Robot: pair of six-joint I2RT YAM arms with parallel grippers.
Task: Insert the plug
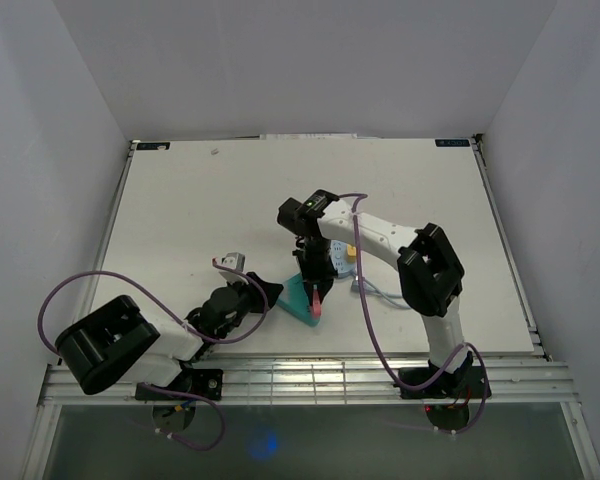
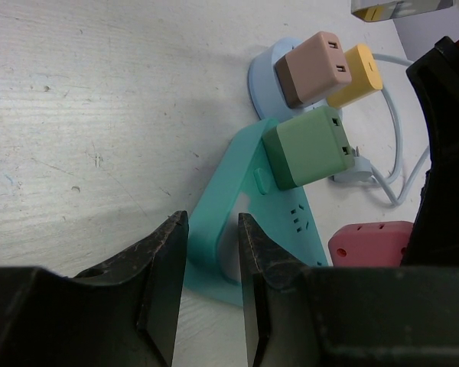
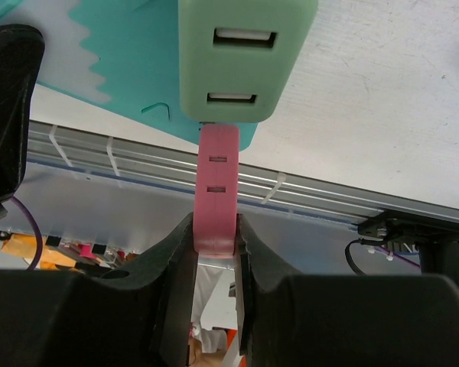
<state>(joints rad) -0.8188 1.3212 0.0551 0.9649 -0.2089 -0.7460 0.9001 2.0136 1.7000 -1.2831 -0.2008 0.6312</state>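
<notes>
A teal power strip (image 1: 298, 298) lies near the table's front, with a green cube adapter (image 2: 310, 149) plugged into it. My left gripper (image 2: 213, 264) is shut on the strip's near end, its fingers (image 2: 164, 283) pressing either side of the raised edge. My right gripper (image 3: 216, 237) is shut on a pink plug (image 3: 218, 187), gripping it by its flat sides. The plug hangs over the strip's front end, just beside the green adapter (image 3: 245, 57). In the top view the pink plug (image 1: 317, 304) shows below the right gripper (image 1: 316, 288), at the strip's right edge.
A light-blue round socket base (image 2: 264, 73) carries a brown-pink adapter (image 2: 310, 69) and a yellow one (image 2: 353, 75); its white cable (image 2: 394, 153) loops to the right. A small grey camera housing sits on my left gripper, left of the strip. The metal rail (image 1: 310, 375) runs along the table's front edge.
</notes>
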